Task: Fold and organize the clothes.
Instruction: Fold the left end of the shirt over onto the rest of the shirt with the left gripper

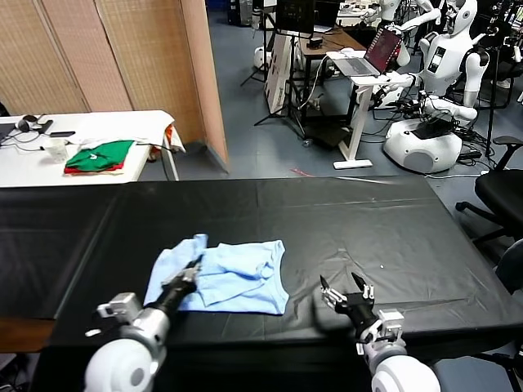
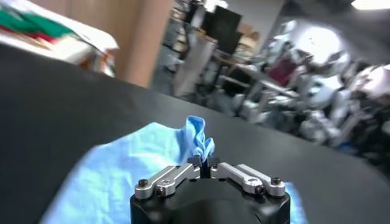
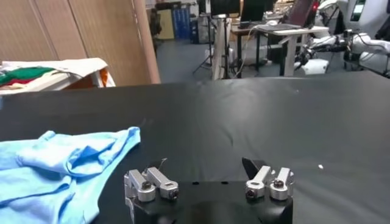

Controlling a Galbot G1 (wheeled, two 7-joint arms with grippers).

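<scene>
The light-blue T-shirt (image 1: 225,276) lay crumpled on the black-covered worktop (image 1: 368,220), toward the robot's left of centre and near the front edge. Its fabric was thin and soft, bunched into loose folds, with the left part held up. No lettering could be read on it. The worktop cover was a smooth, matte black sheet with faint creases.

The left pincer (image 1: 193,273) moved quickly over the left part of the T-shirt, its fingers together and clamped on a raised fold of the blue cloth; the left wrist view showed this fold standing upright at the fingertips (image 2: 206,163).

The right pincer (image 1: 347,296) hovered over bare cover to the right of the T-shirt, apart from it, with its dark fingers spread wide.

On a white table (image 1: 106,122) behind the worktop lay folded green and red garments (image 1: 100,156).
</scene>
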